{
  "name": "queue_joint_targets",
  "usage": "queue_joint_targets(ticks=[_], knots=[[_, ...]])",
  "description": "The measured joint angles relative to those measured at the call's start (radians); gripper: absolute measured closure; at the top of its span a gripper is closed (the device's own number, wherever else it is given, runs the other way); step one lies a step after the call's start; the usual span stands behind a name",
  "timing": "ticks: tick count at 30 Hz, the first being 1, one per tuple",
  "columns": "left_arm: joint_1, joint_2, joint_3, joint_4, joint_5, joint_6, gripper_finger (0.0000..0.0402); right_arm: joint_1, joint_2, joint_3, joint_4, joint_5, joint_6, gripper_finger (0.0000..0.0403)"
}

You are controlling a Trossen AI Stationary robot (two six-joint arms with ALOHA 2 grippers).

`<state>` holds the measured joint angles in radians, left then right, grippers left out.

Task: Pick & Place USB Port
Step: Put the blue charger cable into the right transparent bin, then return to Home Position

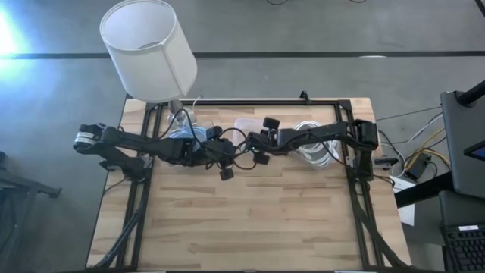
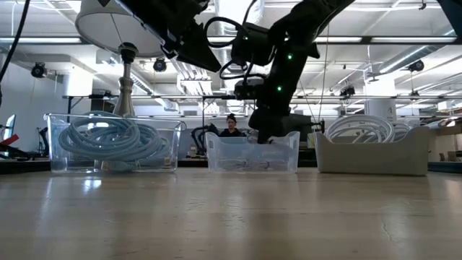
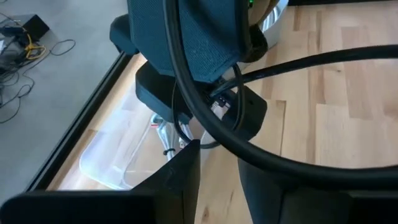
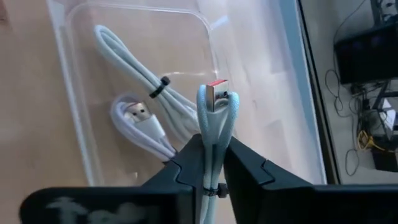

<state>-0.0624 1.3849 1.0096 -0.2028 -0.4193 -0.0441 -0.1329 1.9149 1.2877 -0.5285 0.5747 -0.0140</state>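
A light blue USB cable (image 4: pixel 213 134) is folded into a bundle, its red-tipped metal plug pointing up, over a clear plastic bin (image 4: pixel 267 93). Inside the bin lies a white cable (image 4: pixel 140 106), tied with a dark band.

No legible text or labels.

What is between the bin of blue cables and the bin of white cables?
In the low view, a small clear bin sits between the blue cable bin and the white cable bin. The right gripper, holding a cable, hangs over it.
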Motion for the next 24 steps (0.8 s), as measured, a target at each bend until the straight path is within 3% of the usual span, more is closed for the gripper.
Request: queue_joint_targets(ticks=[13,24], knots=[[0.000,-0.006,0.000,0.000,-0.002,-0.001,0.0291,0.004,-0.028,0.000,0.000,0.002,-0.020,0.0264],[0.000,-0.118,0.000,-0.046,-0.022,-0.015,0.0291,0.097,-0.206,0.000,-0.169,-0.109,0.045,0.0266]])
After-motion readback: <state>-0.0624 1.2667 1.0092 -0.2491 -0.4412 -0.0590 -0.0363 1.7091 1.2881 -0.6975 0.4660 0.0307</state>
